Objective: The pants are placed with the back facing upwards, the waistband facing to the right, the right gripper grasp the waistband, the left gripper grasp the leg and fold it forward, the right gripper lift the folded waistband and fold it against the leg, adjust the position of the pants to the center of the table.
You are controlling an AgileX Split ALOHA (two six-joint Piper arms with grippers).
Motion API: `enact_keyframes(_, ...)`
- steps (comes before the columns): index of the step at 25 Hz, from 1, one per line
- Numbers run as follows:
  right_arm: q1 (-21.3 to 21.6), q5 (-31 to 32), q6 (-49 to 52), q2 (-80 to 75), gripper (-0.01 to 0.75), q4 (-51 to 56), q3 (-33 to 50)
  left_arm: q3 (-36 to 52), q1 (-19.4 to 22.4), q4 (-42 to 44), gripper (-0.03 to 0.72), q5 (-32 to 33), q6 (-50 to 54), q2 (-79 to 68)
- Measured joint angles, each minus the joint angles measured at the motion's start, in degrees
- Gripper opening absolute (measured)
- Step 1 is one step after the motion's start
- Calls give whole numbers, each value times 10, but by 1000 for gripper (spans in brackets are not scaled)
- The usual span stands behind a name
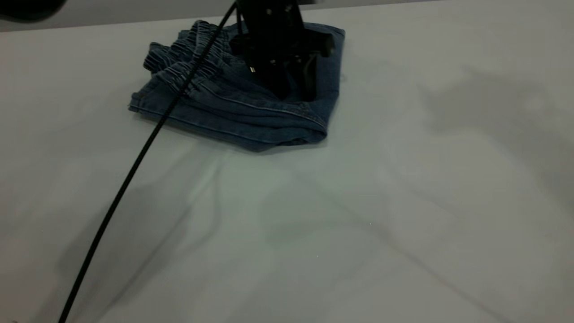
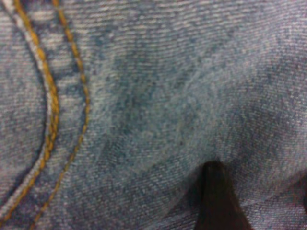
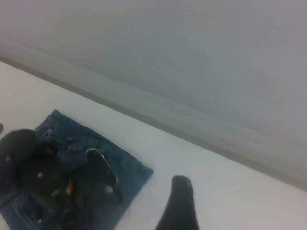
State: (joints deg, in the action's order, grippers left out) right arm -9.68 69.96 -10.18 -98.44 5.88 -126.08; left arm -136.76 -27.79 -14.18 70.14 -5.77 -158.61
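Note:
The blue denim pants [image 1: 233, 112] lie folded into a compact bundle at the far middle of the table, with the gathered elastic waistband [image 1: 188, 54] on top toward the left. My left gripper [image 1: 298, 89] stands open and pressed down on the bundle's right part. Its wrist view is filled with denim [image 2: 158, 105] and an orange-stitched seam [image 2: 50, 105], with one dark fingertip [image 2: 218, 191] on the cloth. My right gripper is outside the exterior view. Its wrist view shows one fingertip [image 3: 181, 201] over bare table, away from the pants [image 3: 132, 175], with nothing in it.
A black cable [image 1: 134, 166] runs from the left arm diagonally across the table to the near left corner. The white table cloth [image 1: 358, 224] has shallow wrinkles. A wall edge [image 3: 201, 129] runs behind the table.

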Motion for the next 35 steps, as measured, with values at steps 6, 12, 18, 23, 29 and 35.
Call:
enact_keyframes(6, 0, 0, 0, 0, 535, 0, 0, 0, -50, 1, 399, -1, 18, 3)
enact_keyframes(12, 0, 0, 0, 0, 535, 0, 0, 3, -71, 5, 399, 8, -3, 36)
enact_keyframes(18, 0, 0, -3, 0, 535, 0, 0, 2, -68, 85, 399, 2, -58, 99)
enact_keyframes(23, 0, 0, -5, 0, 535, 0, 0, 1, -55, 177, 399, 0, -121, 105)
enact_keyframes(29, 0, 0, -7, 0, 535, 0, 0, 2, -7, 192, 399, -1, -215, 86)
enact_keyframes(35, 0, 0, -7, 0, 535, 0, 0, 2, 42, 107, 399, -2, -315, 68)
